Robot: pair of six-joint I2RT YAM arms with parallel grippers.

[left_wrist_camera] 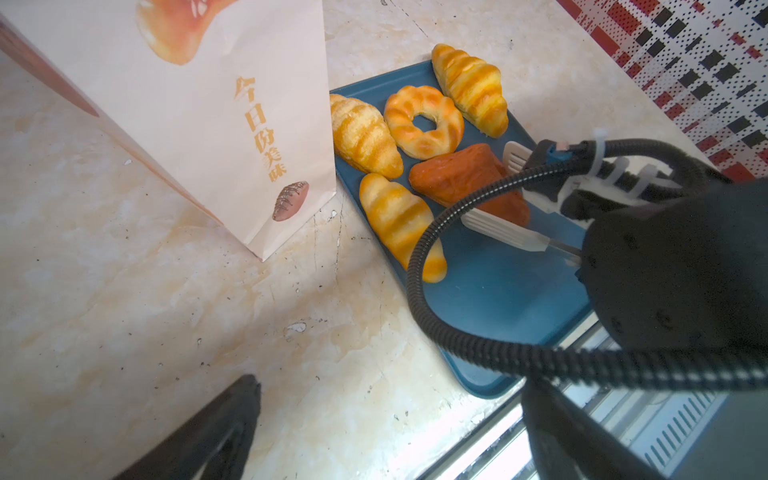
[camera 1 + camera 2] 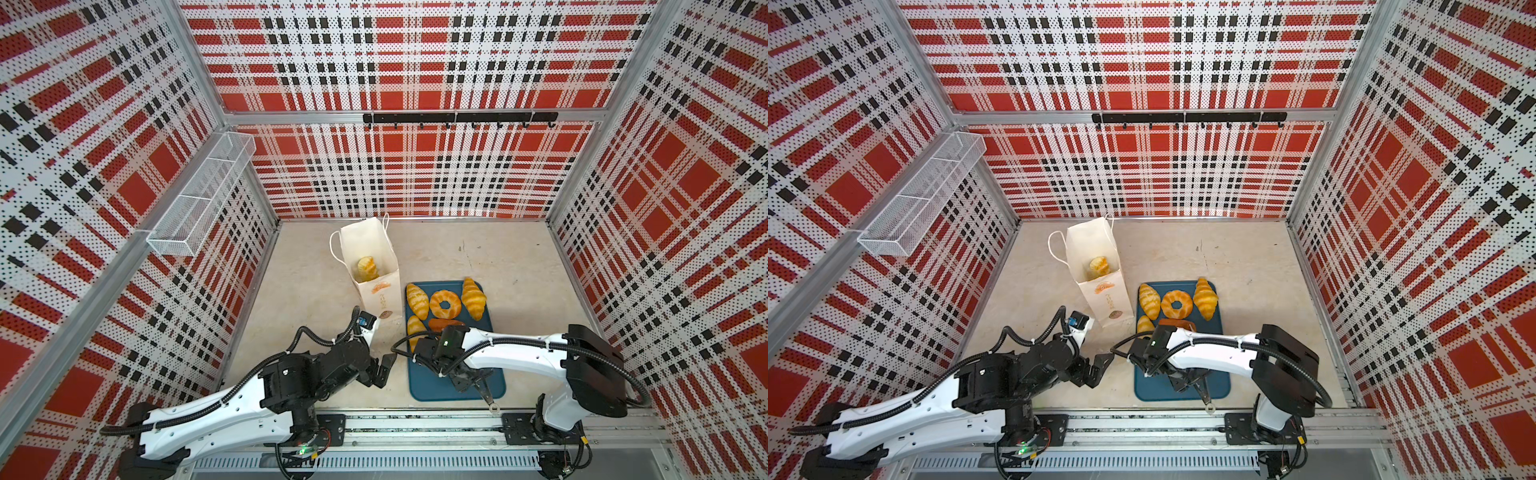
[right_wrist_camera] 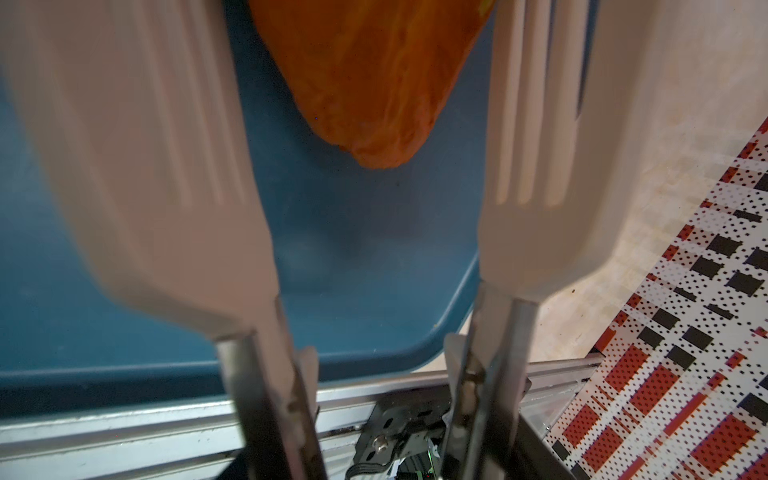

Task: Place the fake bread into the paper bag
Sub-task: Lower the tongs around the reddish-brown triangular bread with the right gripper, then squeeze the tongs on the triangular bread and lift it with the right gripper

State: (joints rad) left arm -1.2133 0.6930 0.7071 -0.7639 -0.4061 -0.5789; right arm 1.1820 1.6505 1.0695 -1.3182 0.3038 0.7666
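Your left arm (image 2: 216,419) and right arm (image 2: 515,353) match: white moulded shells dotted with small holes, joined by black housings (image 2: 594,365). Ribbed black conduit (image 1: 411,274) runs along each, cinched with white zip ties (image 1: 600,141). The left gripper (image 2: 383,370) is all black. A green light (image 2: 304,449) glows near the frame's bottom edge.

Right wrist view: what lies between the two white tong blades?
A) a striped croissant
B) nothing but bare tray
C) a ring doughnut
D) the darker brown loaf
D: the darker brown loaf sits between the two blades of the white tongs, on the teal tray.
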